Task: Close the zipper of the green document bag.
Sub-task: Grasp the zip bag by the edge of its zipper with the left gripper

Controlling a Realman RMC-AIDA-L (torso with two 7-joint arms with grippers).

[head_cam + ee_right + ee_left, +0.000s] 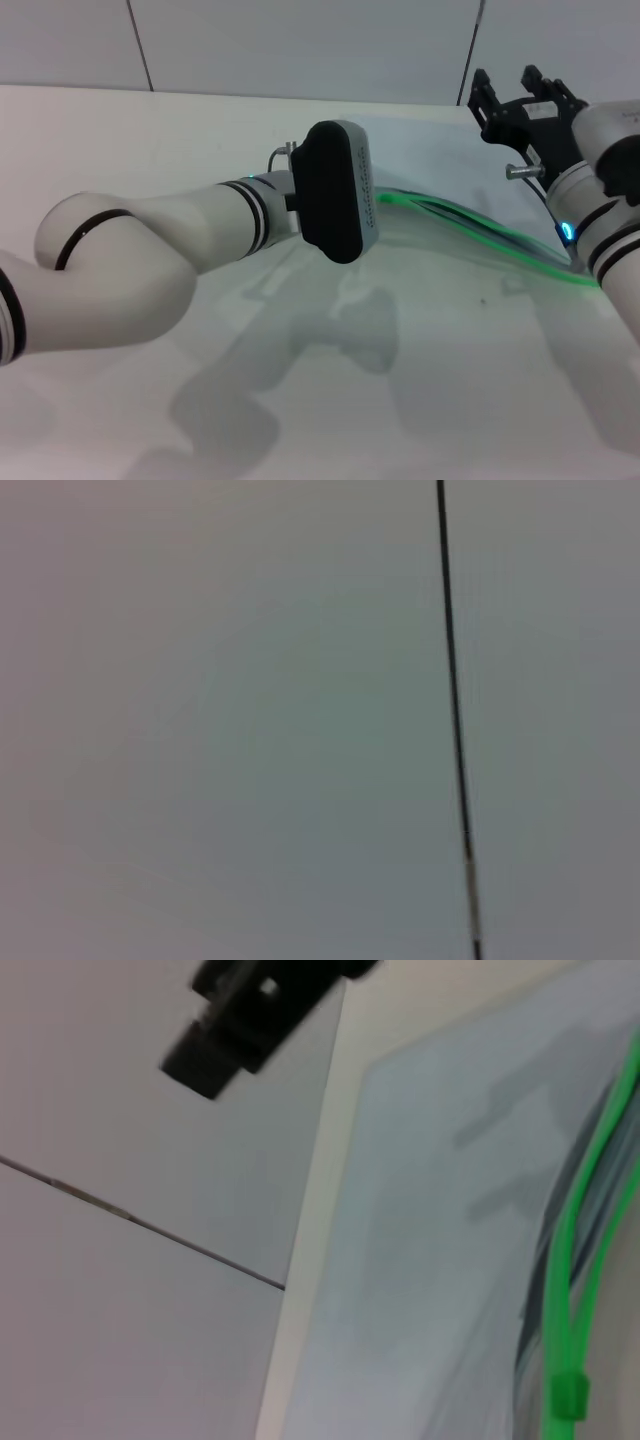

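Right gripper [518, 92] lifted at the far right above the bench [150, 140], jaws spread open and holding nothing. Left gripper reaching over the middle of the bench, hidden behind its own wrist, so cannot tell the state of its jaws. Green document bag [440, 235] lying flat on the bench between both arms, zipper [585, 1260] still parted into two strips, slider tab [568, 1397] sitting where they join.

Green document bag [440, 235] half hidden behind left arm [200, 240]
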